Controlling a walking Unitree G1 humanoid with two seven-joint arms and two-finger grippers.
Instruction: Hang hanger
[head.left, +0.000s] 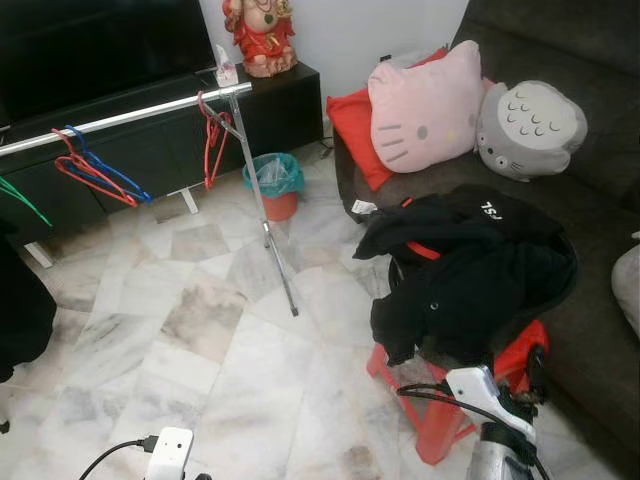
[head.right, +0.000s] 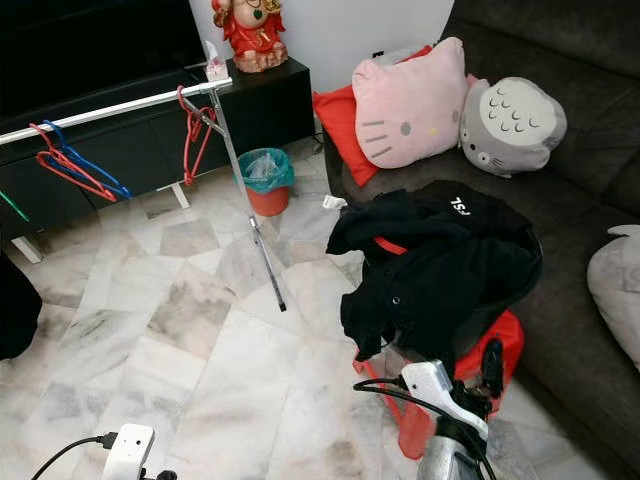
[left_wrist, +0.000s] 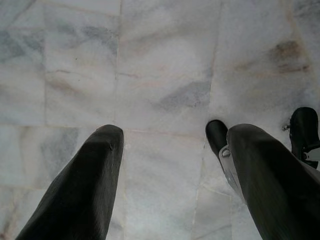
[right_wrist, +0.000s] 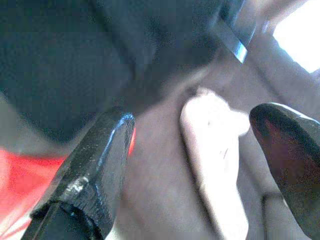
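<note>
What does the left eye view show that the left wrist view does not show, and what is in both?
The left eye view has the clothes rail with red hangers on it, the teal bin, the black jacket over a red stool, and the sofa with a pink pillow. The left wrist view has the left end effector, open, pointing down at nothing held. Both views share the marble floor.

Red stool (head.left: 520, 350) largely under black clothes (head.left: 470, 270)
</note>
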